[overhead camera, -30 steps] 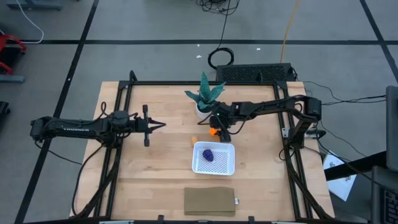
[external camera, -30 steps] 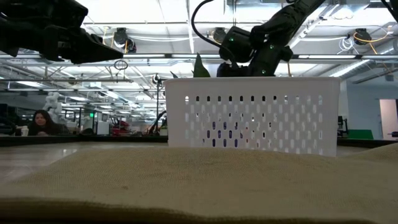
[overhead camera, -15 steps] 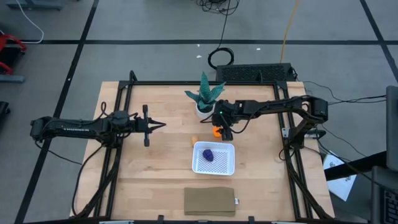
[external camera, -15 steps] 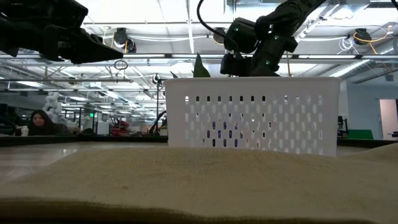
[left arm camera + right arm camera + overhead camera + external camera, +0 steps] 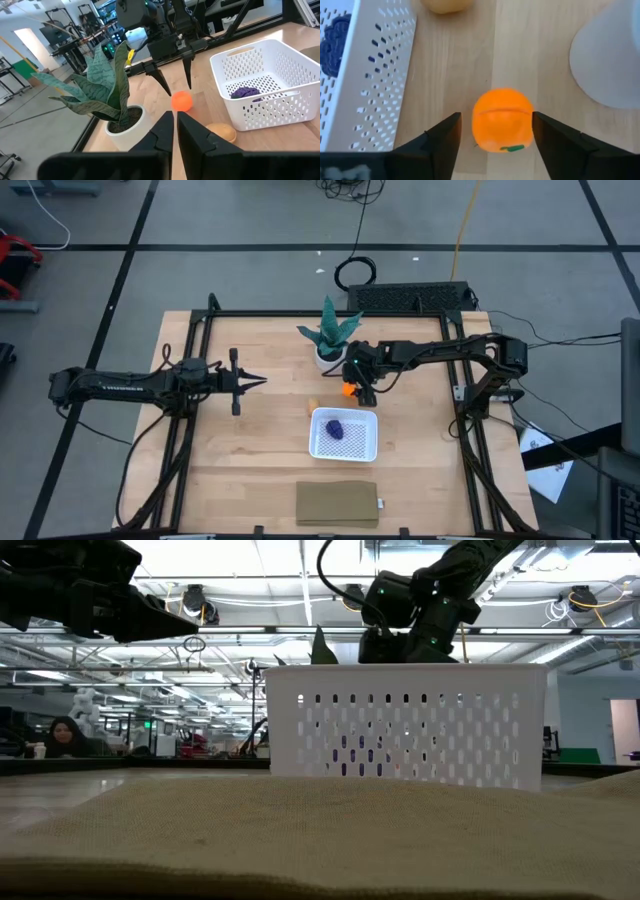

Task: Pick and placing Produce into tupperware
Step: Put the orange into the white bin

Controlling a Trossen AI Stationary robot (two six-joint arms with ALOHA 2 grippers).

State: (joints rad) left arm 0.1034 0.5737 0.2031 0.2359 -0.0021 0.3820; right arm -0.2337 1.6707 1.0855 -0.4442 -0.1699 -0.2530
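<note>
While the purple lump already lies in the tupperware, my right gripper straddles the orange ball beside its far edge, fingers apart; that ball and the tan piece remain on the tabletop.

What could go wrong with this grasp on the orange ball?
1. The orange ball is round and sits between the open right gripper fingers, so an off-centre close could squirt it away.
2. The white plant pot and the tupperware wall flank the ball closely; a finger may clip either.
3. A loose ball could roll into the tan piece.
</note>
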